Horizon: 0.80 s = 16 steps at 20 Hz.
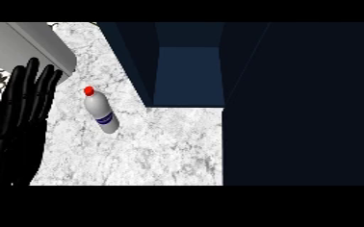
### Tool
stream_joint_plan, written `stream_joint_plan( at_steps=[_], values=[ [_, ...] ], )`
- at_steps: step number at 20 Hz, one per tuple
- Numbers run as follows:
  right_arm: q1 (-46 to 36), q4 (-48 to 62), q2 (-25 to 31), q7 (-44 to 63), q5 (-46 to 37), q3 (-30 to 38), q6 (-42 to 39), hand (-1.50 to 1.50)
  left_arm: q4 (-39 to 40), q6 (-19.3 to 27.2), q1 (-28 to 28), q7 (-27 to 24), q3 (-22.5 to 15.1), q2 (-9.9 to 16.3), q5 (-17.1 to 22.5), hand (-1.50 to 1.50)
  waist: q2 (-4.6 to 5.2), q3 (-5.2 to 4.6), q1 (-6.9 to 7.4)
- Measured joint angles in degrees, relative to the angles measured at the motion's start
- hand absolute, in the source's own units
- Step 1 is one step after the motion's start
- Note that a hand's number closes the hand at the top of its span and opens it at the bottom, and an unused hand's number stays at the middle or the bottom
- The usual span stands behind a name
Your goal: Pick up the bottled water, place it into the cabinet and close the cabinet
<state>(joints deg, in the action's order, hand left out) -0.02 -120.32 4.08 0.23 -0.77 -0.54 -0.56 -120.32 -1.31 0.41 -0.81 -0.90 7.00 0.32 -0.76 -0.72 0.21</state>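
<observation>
left hand [25,110] — cut by left edge

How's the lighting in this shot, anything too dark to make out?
Head view: the marble counter and bottled water are evenly lit; the open cabinet is deep in shade, its door nearly black; the left hand reads as a dark silhouette.

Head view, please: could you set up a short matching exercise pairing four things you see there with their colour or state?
Things:
1. grey plastic water bottle
2. round bottle cap
3. dark blue cabinet
4. black left hand

Descriptions:
A. red
B. standing open
C. fingers straight, at the left edge
D. on the white speckled counter

Pairs: 1-D, 2-A, 3-B, 4-C
</observation>
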Motion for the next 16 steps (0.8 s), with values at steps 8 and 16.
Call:
stream_joint_plan(
  at_steps=[8, 16],
  values=[
    [8.1, -6.1, -0.4, 2.9, 3.6, -2.9, -3.1, -1.5, 6.3, 1.5, -8.8, 15.4, 0.7, -1.9, 5.9, -1.5, 0.73, 0.68, -1.28],
    [16.6, -16.3, 1.7, 11.1, 15.0, -2.8, -7.4, -1.5, 0.9, 7.7, -13.9, 37.4, 0.9, -3.7, 13.4, -1.5, 0.51, 0.75, -0.92]
  ],
)
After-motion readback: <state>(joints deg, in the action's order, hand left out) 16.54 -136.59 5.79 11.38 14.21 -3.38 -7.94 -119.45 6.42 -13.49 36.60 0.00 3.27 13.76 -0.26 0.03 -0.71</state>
